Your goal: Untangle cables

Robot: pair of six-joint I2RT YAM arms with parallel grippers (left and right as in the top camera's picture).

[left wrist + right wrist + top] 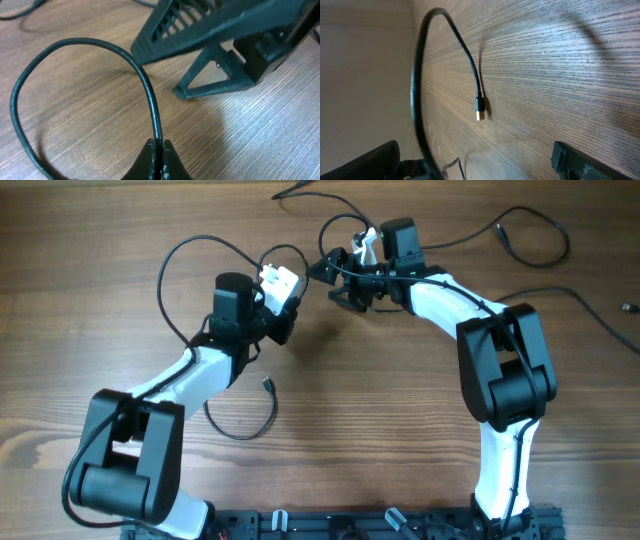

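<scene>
My left gripper [296, 308] is shut on a thin black cable [150, 95], which arcs up and left from the jaws [158, 146] in a loop over the wood. In the overhead view this cable [165, 275] makes a small loop just above the left gripper. My right gripper [336, 282] is open, its fingers spread wide [470, 165], facing the left gripper a short way off. A black cable [417, 85] runs past its left finger and curves to a small plug [479, 115] near the table. Its black fingers [215, 35] fill the top of the left wrist view.
Another cable [240, 430] curls by the left arm, its plug [268, 385] lying on the wood. Loose cables lie at the back right [530, 230], at the right edge [600, 315] and at the top edge [295, 190]. The table is bare wood.
</scene>
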